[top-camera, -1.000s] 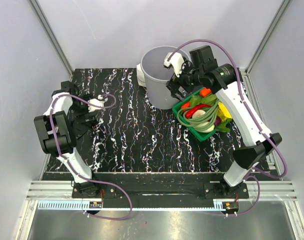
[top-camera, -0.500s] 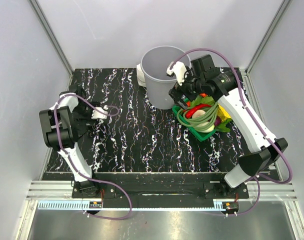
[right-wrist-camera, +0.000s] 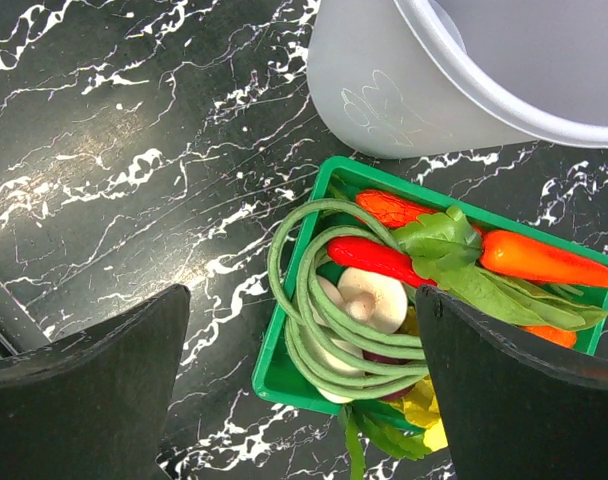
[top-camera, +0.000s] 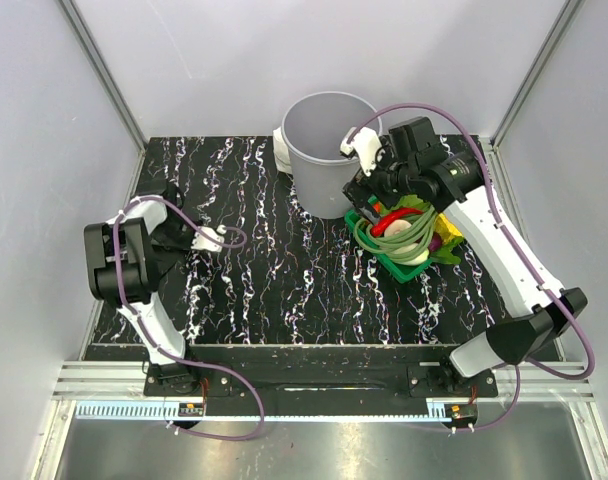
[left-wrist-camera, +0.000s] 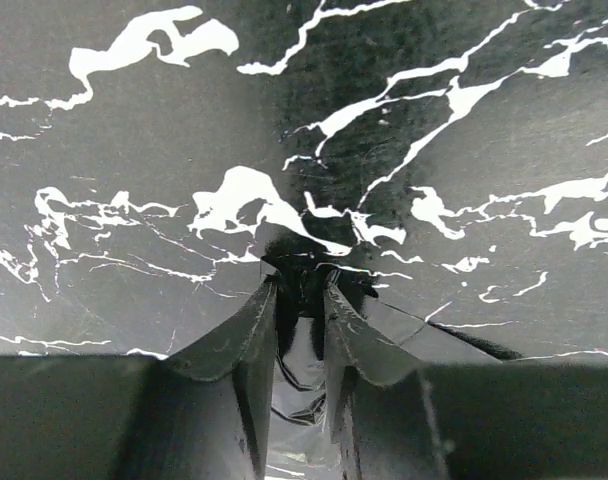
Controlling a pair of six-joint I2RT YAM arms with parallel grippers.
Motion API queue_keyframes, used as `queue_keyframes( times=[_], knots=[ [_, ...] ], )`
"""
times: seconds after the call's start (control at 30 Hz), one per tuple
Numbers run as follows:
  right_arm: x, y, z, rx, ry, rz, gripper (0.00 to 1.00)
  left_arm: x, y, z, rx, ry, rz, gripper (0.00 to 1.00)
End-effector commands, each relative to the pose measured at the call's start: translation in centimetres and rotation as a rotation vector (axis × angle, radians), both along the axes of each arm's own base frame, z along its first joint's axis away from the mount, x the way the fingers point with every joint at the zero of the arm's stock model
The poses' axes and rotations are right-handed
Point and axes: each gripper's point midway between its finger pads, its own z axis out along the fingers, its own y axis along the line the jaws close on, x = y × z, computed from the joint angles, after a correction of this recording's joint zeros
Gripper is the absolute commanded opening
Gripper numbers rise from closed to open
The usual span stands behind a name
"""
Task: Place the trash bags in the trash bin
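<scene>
The trash bag point(left-wrist-camera: 302, 400) is thin glossy black film on the black marbled table at the left; in the top view it hardly stands out from the tabletop. My left gripper point(left-wrist-camera: 299, 290) points down at the table, its fingers drawn close together with a crinkled fold of the bag pinched between them. From above, the left gripper point(top-camera: 179, 243) sits low at the table's left side. The light-grey trash bin point(top-camera: 319, 185) stands at the back centre, also seen as a grey wall point(right-wrist-camera: 404, 90). My right gripper point(right-wrist-camera: 304, 300) hangs wide open beside the bin, over the vegetables, holding nothing.
A green basket point(right-wrist-camera: 284, 370) of vegetables, with long beans, a red pepper, a carrot and a mushroom, lies just right of the bin point(top-camera: 417, 268). A small white roll point(top-camera: 281, 140) peeks out behind the bin's left side. Grey walls close in the table on three sides.
The left gripper's fingers have closed from wide open onto the black film, and its wrist moved nearer and right. The right gripper has drifted right from the bin, over the basket.
</scene>
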Motion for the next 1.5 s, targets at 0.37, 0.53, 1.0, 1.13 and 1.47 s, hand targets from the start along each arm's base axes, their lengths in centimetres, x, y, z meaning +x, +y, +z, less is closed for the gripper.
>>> queue_keyframes(
  times=[0.37, 0.53, 1.0, 1.13, 1.47],
  knots=[
    [-0.6, -2.5, 1.7, 0.038, -0.063, -0.112, 0.99, -2.2, -6.4, 2.8, -0.109, -0.12, -0.114, 0.0],
    [-0.8, -3.5, 1.2, 0.038, -0.068, -0.155, 0.99, -2.0, -11.5, 3.9, -0.145, -0.165, -0.203, 0.0],
    [-3.5, -6.7, -4.3, -0.008, 0.043, -0.266, 0.99, -8.1, -29.2, 2.8, -0.176, -0.08, -0.574, 0.0],
    [-3.6, -7.6, -5.7, -0.01, 0.08, -0.303, 0.99, -11.0, -32.2, 1.9, -0.157, -0.056, -0.694, 0.0],
    [-3.9, -7.7, -8.5, -0.015, 0.157, -0.312, 0.99, -13.1, -36.7, 2.4, -0.171, -0.105, -0.707, 0.52]
  ],
)
